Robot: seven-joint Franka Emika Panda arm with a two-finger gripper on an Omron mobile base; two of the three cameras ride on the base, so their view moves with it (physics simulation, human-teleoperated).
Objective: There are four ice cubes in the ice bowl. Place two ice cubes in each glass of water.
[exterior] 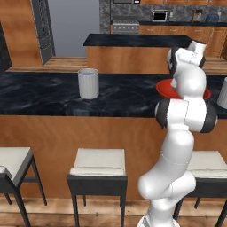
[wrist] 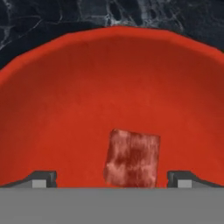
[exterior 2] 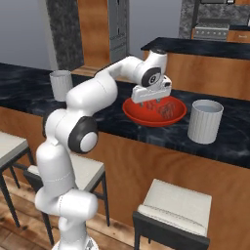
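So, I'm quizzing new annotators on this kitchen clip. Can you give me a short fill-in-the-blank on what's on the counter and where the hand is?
1. The gripper hovers over the ____ bowl.
2. Its fingers stand ____, one on each side of an ice cube.
3. Each of the ____ ribbed tumblers stands apart from the bowl on the dark counter.

Missing words: red; open; two
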